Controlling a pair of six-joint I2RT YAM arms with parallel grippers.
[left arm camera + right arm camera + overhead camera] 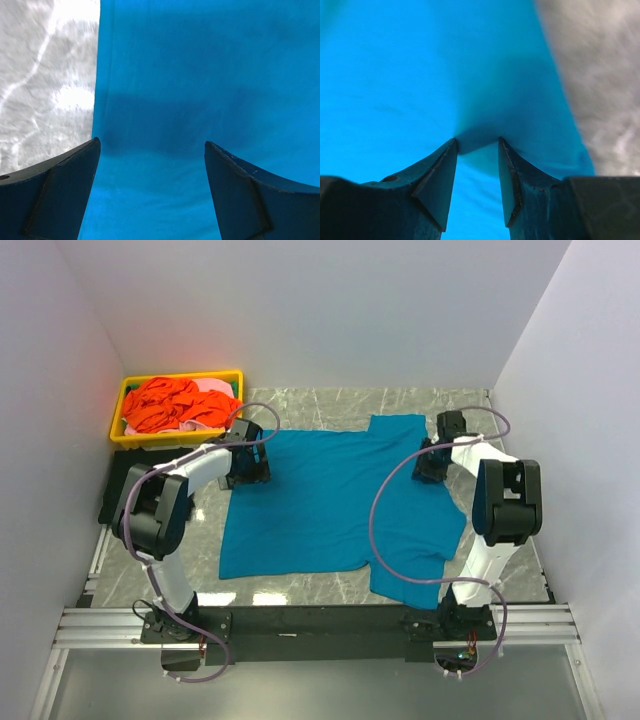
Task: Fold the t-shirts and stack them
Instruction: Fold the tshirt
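Observation:
A large teal-blue t-shirt [330, 505] lies spread flat on the marble table [310, 405]. My left gripper [248, 468] is wide open, low over the shirt's far left edge. In the left wrist view [152, 145] teal cloth [200, 75] lies between its fingers. My right gripper [430, 462] is at the shirt's far right side. In the right wrist view [477, 142] its jaws are narrowed but apart, tips pressed on the teal cloth [395, 75], with a small ridge of cloth between them. Orange-red shirts [170, 405] and a pink one [212, 388] lie in the tray. What looks like a folded black shirt lies at the table's left edge.
The yellow plastic tray [185, 376] stands at the far left corner, just behind my left gripper. White walls close the table on the left, back and right. Bare marble shows left of the shirt's edge [45, 75] and right of it [600, 75].

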